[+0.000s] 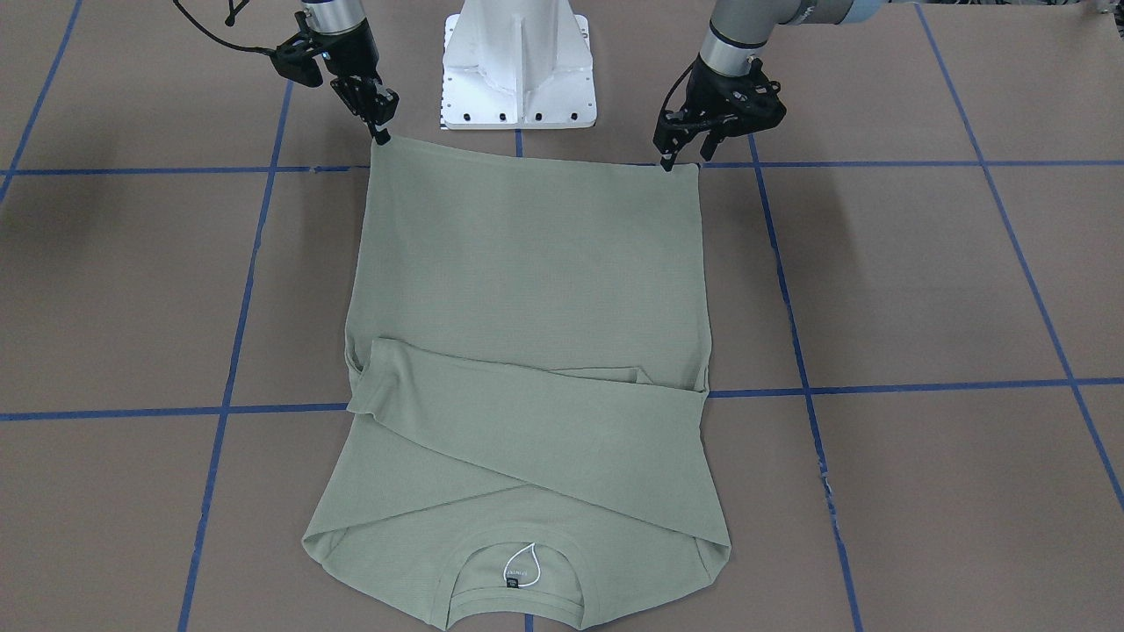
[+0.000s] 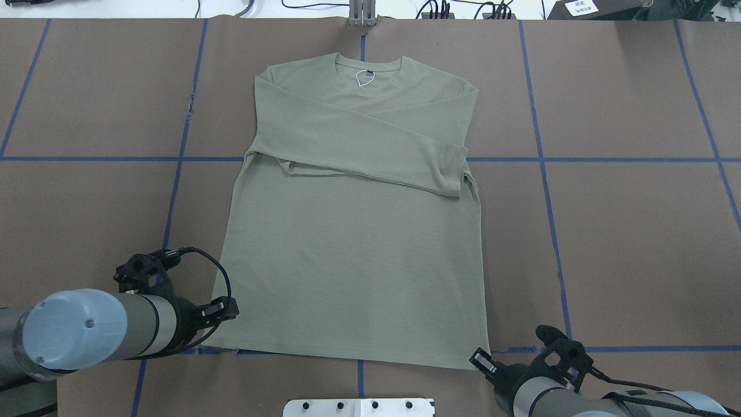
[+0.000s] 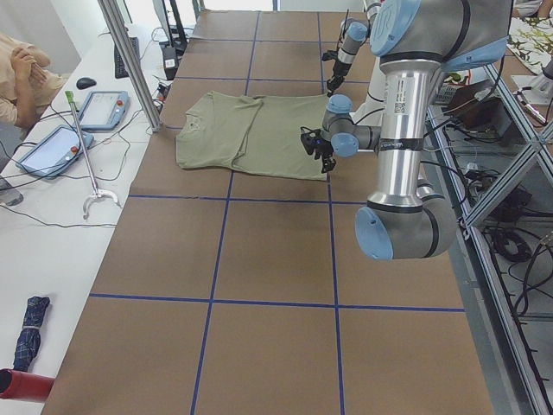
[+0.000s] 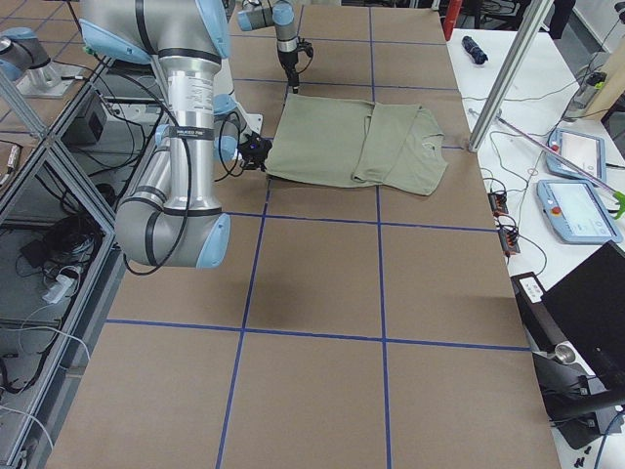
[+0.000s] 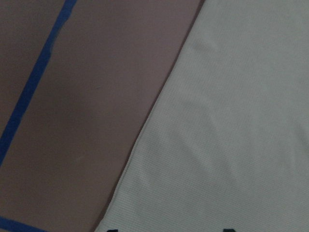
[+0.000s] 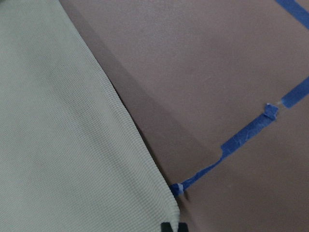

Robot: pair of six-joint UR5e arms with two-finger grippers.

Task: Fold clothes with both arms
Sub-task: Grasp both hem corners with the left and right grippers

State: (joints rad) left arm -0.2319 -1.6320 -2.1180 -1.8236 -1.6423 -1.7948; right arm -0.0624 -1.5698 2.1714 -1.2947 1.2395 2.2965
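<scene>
Right claw (image 1: 379,136) pinches the shirt (image 2: 353,260) at its 5 o'clock hem corner, tips pressed together and mostly cut off at the bottom of its wrist view. Left claw (image 1: 667,162) sits at the 7 o'clock corner, spread: two dark tips barely peek in, apart, at its wrist view's lower edge, with cloth between them. The overhead view crops both arms. A black label (image 1: 512,579) with a white loop (image 1: 523,562) sits inside the collar (image 2: 370,66); its print is too small to read. The shirt lies flat on the counter (image 2: 625,243), long axis 12 to 6, collar at 12, hem (image 2: 347,354) at 6, a sleeve (image 2: 359,150) folded across the chest.
</scene>
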